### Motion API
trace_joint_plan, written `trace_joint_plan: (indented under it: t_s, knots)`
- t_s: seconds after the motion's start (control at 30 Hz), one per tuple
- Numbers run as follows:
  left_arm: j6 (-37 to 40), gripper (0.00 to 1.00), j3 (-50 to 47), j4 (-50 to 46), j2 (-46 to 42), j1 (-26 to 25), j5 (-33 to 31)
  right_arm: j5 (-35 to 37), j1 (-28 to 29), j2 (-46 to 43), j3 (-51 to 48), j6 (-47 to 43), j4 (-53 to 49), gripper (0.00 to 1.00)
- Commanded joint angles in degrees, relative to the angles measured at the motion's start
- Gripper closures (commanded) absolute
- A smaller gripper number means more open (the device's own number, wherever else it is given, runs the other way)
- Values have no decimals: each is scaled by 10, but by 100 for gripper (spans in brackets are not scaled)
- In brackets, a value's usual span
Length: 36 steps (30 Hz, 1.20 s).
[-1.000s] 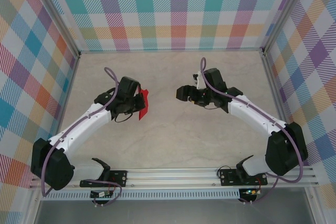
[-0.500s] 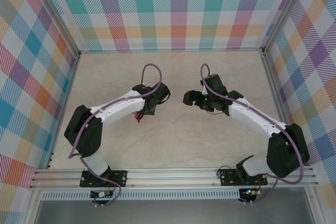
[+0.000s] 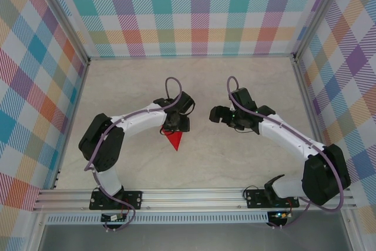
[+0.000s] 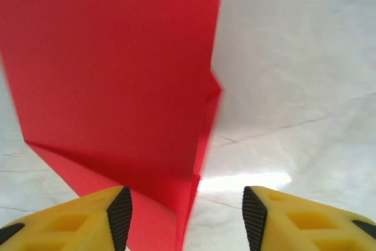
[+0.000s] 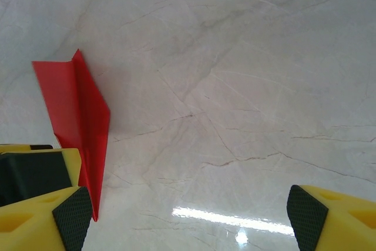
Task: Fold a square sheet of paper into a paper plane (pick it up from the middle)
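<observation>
Top view hides what left wrist shows: left gripper [image 4: 187,210] parted astride paper plane [image 4: 117,69], seemingly ungripped; right gripper [image 5: 189,213] spread, empty

Left gripper [image 4: 187,214] and right gripper [image 5: 191,213] both gape, facing inward

The paper plane [image 4: 117,74] is matt red paper, sharply creased. The table [image 5: 247,74] looks like glossy veined stone. Yellow plastic fingers [image 5: 338,218] carry ribbed black pads [image 5: 302,210].

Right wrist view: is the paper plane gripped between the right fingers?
No: the right fingers stand wide apart over bare table, and the paper plane lies off to one side.
</observation>
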Motion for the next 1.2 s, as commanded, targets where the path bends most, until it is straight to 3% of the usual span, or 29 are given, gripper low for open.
trace_joint_plan:
  t_s: [0.0,0.2,0.5,0.7,1.17]
  knots:
    - [-19,40,-22,34,-67,19,62,-20,3,-3,-10,4,14,12]
    - [-51,30,-87,54,-152,80,76,-58,48,44,-3,36,66,19]
    - [-91,20,-192,23,-253,191,22,-65,190,223,144,67,87,49]
    - [-105,14,-249,17,-320,250,12,-65,229,329,235,76,62,61]
    - [-96,12,-257,26,-310,267,48,-31,230,419,283,1,-16,63]
